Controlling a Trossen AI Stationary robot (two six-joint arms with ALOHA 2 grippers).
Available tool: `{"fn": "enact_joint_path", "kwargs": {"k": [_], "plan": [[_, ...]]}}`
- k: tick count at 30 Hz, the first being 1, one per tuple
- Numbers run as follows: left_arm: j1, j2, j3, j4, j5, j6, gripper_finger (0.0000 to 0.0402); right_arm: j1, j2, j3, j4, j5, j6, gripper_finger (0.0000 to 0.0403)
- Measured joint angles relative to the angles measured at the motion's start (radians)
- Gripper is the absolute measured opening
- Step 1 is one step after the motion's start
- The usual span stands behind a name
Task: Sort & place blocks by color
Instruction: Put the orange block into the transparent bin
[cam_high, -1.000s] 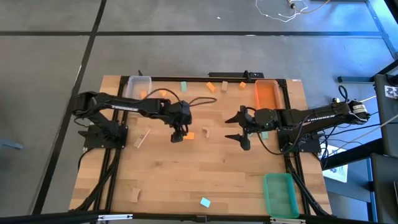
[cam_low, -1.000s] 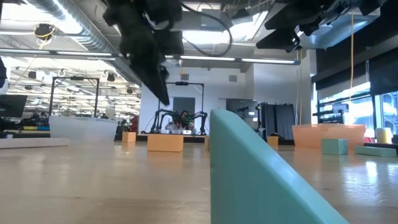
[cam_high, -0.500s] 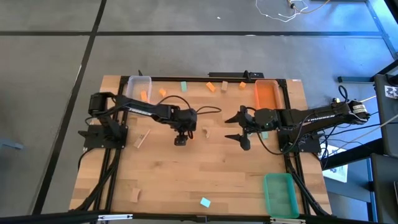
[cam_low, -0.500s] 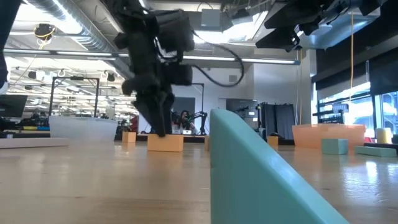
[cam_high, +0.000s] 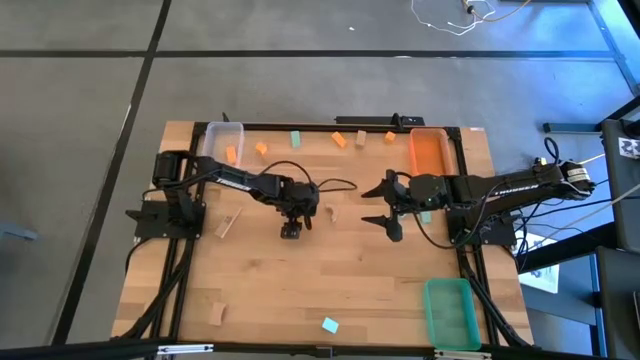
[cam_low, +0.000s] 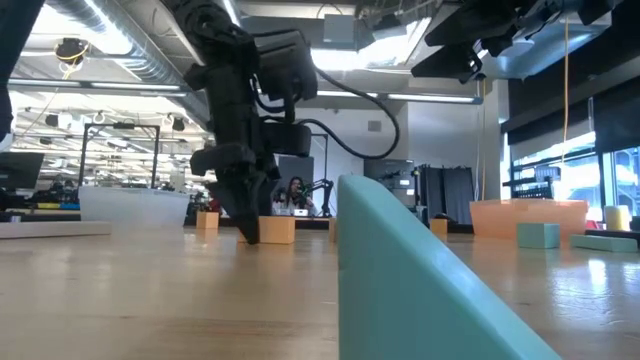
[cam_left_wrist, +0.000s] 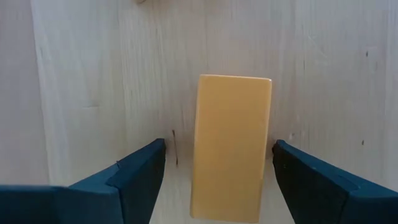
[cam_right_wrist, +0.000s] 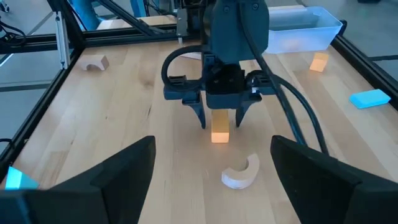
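The wooden table (cam_high: 330, 290) holds three bins: a clear bin (cam_high: 221, 138), an orange bin (cam_high: 430, 150) and a green bin (cam_high: 449, 312). The left gripper (cam_high: 291, 228) is low over the middle of the table with its fingers spread wide. An orange block (cam_left_wrist: 230, 146) stands between the fingers (cam_left_wrist: 140, 174) with gaps on both sides, so nothing is grasped. A pale curved block (cam_right_wrist: 241, 173) lies just beside the fingers. The right gripper (cam_high: 383, 208) hangs near the orange bin, its fingers wide apart and holding nothing.
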Motion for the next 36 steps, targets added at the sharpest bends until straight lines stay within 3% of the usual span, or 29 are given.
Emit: {"fn": "enact_joint_path", "kwargs": {"k": [6, 15, 22, 30, 36], "plan": [[-0.019, 0.000, 0.000, 0.002, -0.062, -0.002, 0.0252, 0.000, 0.000, 0.000, 0.000, 0.000, 0.000, 0.0320], [-0.033, 0.000, 0.000, 0.000, -0.070, -0.008, 0.0121, 0.000, 0.000, 0.000, 0.000, 0.000, 0.000, 0.0320], [-0.023, -0.054, -0.002, -0.026, -0.043, -0.050, 0.0121, 0.000, 0.000, 0.000, -0.001, 0.000, 0.000, 0.0320], [0.049, -0.255, -0.001, -0.142, -0.046, -0.150, 0.0121, 0.000, 0.000, 0.000, -0.001, 0.000, 0.001, 0.0320], [0.148, -0.431, -0.001, -0.235, -0.177, -0.339, 0.0121, 0.000, 0.000, 0.000, 0.011, 0.000, -0.002, 0.0320]]}}
